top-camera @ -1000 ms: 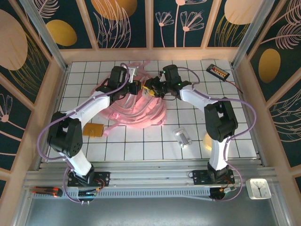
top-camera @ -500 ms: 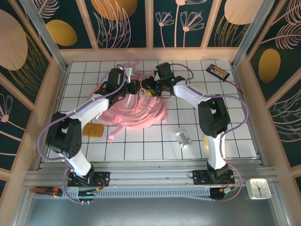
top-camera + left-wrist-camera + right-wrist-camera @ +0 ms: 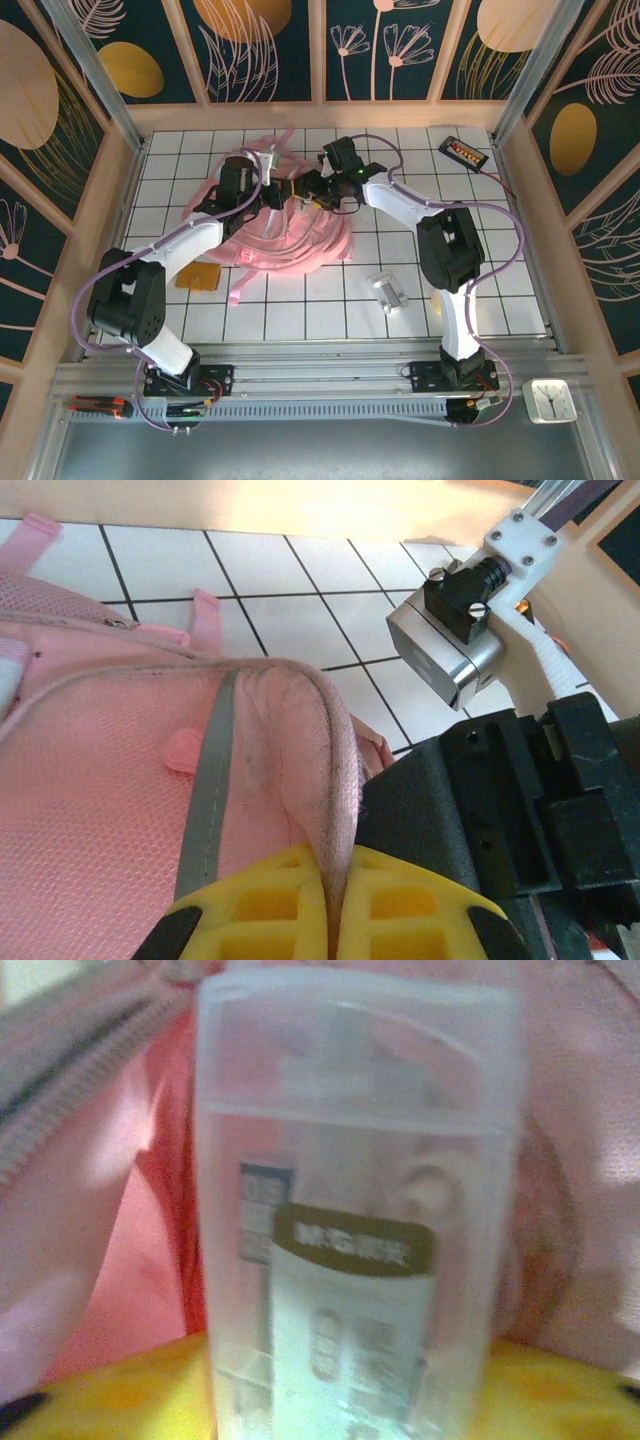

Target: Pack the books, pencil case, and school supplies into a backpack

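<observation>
The left gripper (image 3: 330,920), pinched on the backpack (image 3: 100,810), has pulled it back, so the right gripper (image 3: 310,190), squeezing a clear box (image 3: 350,1210), can reach inside

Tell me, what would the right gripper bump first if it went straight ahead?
Most likely the backpack: the right gripper holds a clear plastic case pointed at its pink fabric, though depth is blurry.

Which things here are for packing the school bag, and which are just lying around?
For the job: backpack, pinched by left gripper; clear case in right gripper; orange-brown pad; silver clips.
Just lying about: black slab with orange label; small white clock.
</observation>
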You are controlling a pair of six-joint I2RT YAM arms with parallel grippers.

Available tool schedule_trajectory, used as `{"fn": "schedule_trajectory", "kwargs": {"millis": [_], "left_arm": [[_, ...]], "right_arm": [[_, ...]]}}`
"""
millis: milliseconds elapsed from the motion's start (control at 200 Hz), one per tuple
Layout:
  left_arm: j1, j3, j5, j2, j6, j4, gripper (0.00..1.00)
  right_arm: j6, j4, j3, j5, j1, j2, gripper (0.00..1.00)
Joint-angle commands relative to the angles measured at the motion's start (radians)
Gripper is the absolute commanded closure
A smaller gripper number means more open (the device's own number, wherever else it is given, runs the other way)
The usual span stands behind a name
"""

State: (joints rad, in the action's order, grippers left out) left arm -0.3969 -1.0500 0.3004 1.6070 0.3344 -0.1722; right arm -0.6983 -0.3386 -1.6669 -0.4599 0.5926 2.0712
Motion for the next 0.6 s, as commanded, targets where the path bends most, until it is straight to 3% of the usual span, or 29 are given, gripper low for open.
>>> {"fn": "schedule_trajectory", "kwargs": {"millis": [0,290,465,595], "left_arm": [[0.004,0.021,0.025,-0.044,-0.038,-0.066,1.00],[0.005,0.028,0.005,-0.060,-0.054,-0.047,1.00],[0.007,0.031,0.002,-0.061,-0.052,-0.049,1.00],[0.009,0.027,0.006,-0.053,-0.043,-0.050,1.00]], "right_arm": [[0.050,-0.010,0.033,0.007,0.037,-0.045,0.55],[0.131,-0.028,0.054,0.064,0.069,-0.128,0.36],[0.103,0.110,0.164,0.010,0.064,-0.192,0.36],[0.066,0.236,0.237,-0.044,0.056,-0.207,0.43]]}}
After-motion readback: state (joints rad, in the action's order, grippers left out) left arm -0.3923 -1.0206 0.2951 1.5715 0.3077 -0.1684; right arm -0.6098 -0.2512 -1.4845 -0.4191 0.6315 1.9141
